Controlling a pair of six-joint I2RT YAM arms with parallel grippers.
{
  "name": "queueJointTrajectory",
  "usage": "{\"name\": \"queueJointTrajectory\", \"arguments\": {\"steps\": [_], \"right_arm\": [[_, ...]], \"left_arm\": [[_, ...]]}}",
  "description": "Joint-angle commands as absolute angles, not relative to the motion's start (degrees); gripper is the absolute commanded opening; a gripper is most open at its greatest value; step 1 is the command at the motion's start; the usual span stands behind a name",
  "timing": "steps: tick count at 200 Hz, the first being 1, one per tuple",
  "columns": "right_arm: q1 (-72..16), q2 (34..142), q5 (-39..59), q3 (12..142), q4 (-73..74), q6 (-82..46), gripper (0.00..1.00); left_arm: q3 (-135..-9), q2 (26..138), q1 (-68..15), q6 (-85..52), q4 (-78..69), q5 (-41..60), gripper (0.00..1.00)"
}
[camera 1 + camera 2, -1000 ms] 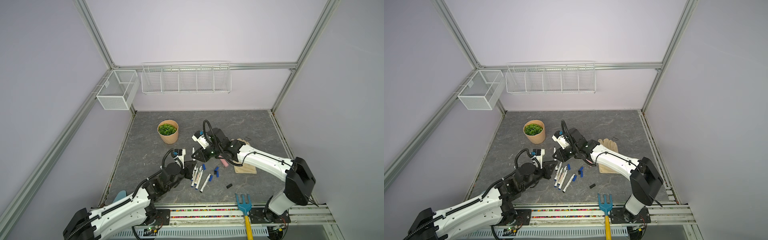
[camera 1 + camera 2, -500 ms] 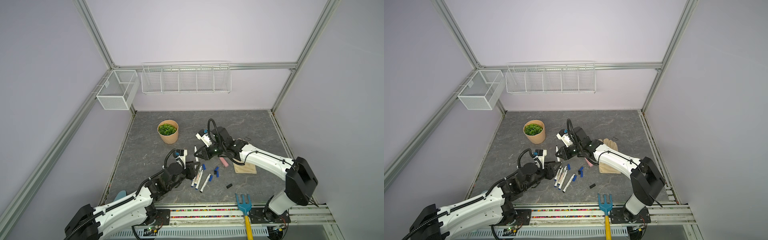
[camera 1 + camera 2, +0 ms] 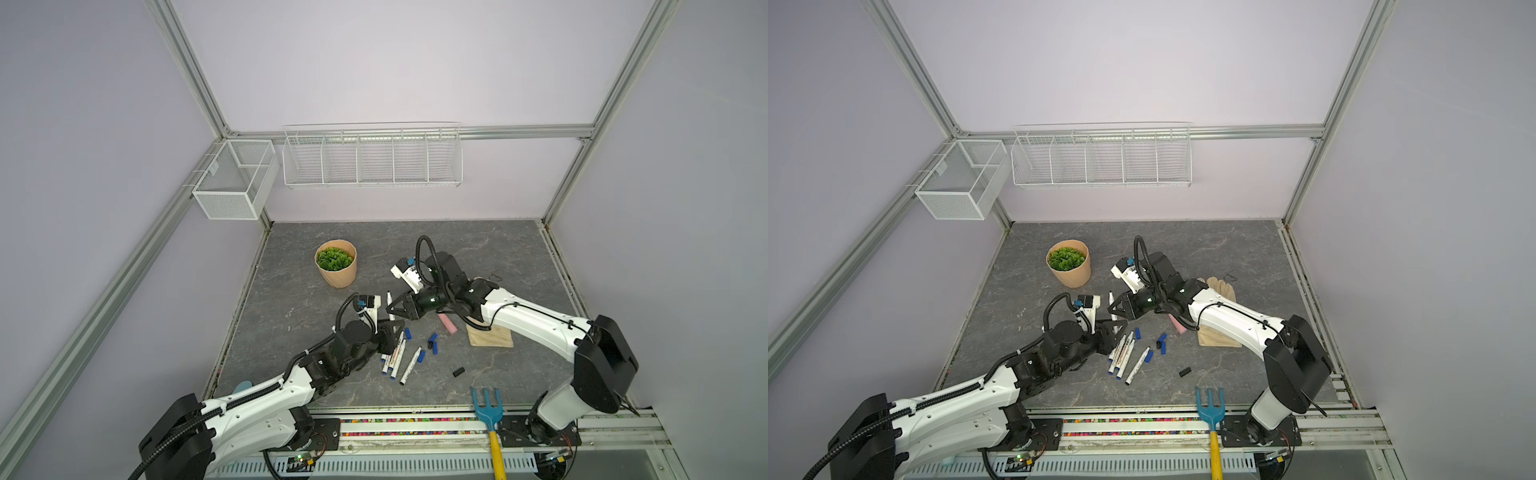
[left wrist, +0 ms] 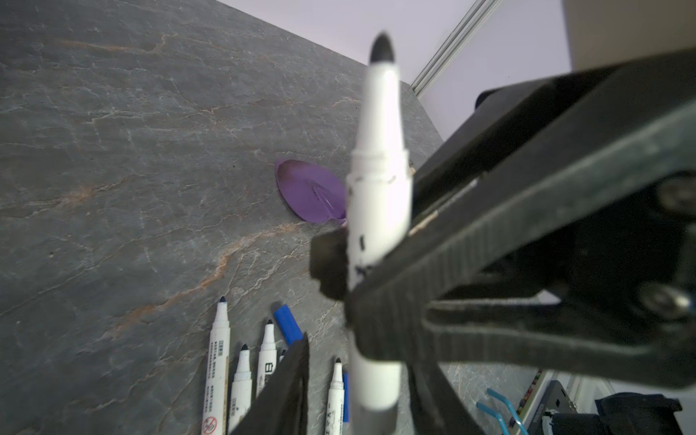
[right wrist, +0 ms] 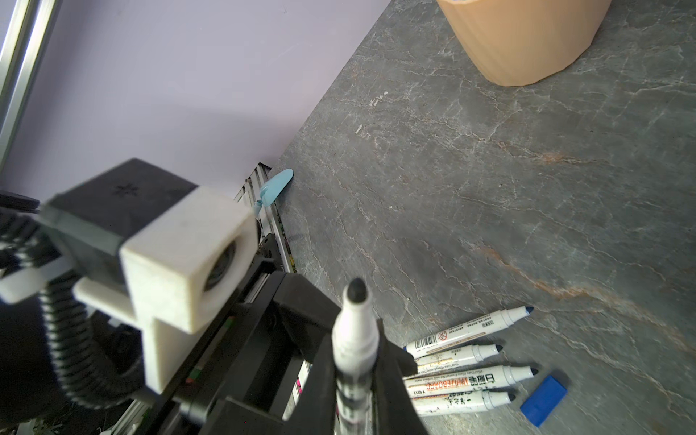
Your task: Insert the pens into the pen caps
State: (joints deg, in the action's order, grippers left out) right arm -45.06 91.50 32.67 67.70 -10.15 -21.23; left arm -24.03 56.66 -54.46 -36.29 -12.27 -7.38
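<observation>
Right end effector (image 3: 390,309) clamped on slim white black-tipped marker pen (image 5: 354,339); left end effector (image 3: 397,330) just beside, jaws apart.

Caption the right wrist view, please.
Jaws hold an uncapped black-tipped pen; four more pens and a blue cap lie on the table.

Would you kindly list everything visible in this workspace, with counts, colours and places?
Held pen: one, white with black tip, upright in the right tool.
Loose pens: five, white, lying mid-table.
Blue caps: four, blue, right of the loose pens.
Black caps: two, black, one among the blue caps, one nearer the front.
Plant pot: one, tan with greenery, rear, left of centre.
Trowel: one, purple and pink, right of the blue caps.
Glove: one, beige, right of the trowel.
Rake: one, blue and yellow, front rail.
Scoop: one, light blue, front-left edge.
Wire baskets: two, white, on the walls.
Left tool: one, black, open beside the held pen.
Right tool: one, black, shut on the held pen.
</observation>
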Motion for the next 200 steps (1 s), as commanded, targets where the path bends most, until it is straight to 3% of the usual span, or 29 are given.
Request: {"name": "queueJointTrajectory", "arguments": {"steps": [1, 44, 77, 84, 98, 111, 133, 200], "right_arm": [[-44.6, 90.1, 34.0, 66.7, -8.9, -21.9, 0.1], [-43.3, 88.9, 34.4, 65.2, -7.1, -23.6, 0.1], [-42.0, 87.8, 32.7, 63.6, -7.1, -24.5, 0.15], [-41.8, 87.4, 31.7, 63.4, -8.3, -24.1, 0.23], [-41.8, 85.5, 27.3, 62.8, -12.1, -22.2, 0.51], [-41.7, 83.0, 21.3, 61.5, -16.3, -20.2, 0.6], [-42.0, 78.5, 10.3, 59.4, -24.0, -16.7, 0.62], [-48.6, 81.6, -2.4, 55.7, -37.9, -11.1, 0.6]], "left_arm": [[-26.9, 57.5, -54.7, -33.9, -14.4, -7.3, 0.36], [-26.5, 57.2, -54.7, -35.3, -14.2, -7.1, 0.0], [-25.0, 54.5, -54.7, -37.2, -12.0, -8.6, 0.0], [-25.0, 54.0, -54.7, -37.6, -10.4, -9.4, 0.0], [-25.3, 53.0, -54.7, -38.1, -6.2, -10.7, 0.0], [-25.3, 52.5, -54.7, -38.8, -2.7, -11.1, 0.0], [-23.9, 52.1, -54.7, -40.1, -0.4, -11.0, 0.0], [-23.5, 56.1, -54.7, -39.4, 0.2, -8.8, 0.0]]}}
